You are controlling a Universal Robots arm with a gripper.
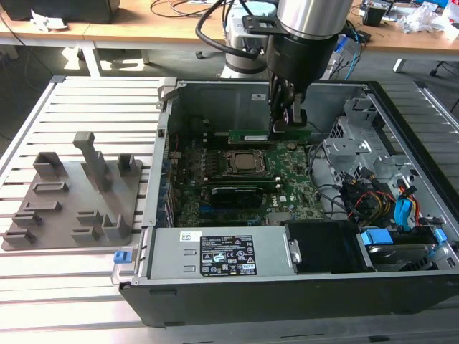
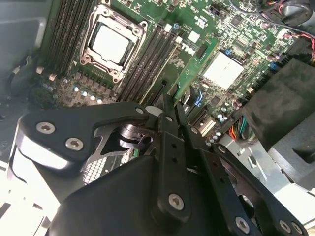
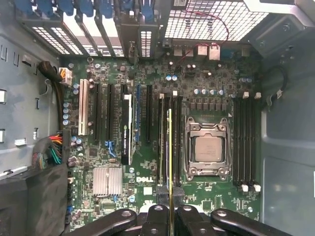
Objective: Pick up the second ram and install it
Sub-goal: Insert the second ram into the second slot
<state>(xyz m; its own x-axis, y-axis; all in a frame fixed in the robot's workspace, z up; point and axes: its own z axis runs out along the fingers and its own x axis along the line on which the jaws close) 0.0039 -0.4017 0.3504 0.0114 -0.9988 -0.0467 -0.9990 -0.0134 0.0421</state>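
Inside the computer case point(image 1: 287, 297), your end effector point(image 1: 281, 131) is clenched on the second ram point(image 1: 251, 135), holding it on edge just beside the processor socket point(image 1: 247, 163). Treat it as probably light, stiff and fragile; grip its flat faces mid-length, never the contacts.

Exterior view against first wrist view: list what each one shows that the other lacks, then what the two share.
The exterior view adds the grey holder tray on the slatted table at the exterior view's left, the labelled power supply and the robot arm. The first wrist view adds the white expansion slot and the perforated rear grille. Shared: the processor socket and the second ram, gripped in the hand beside that socket.
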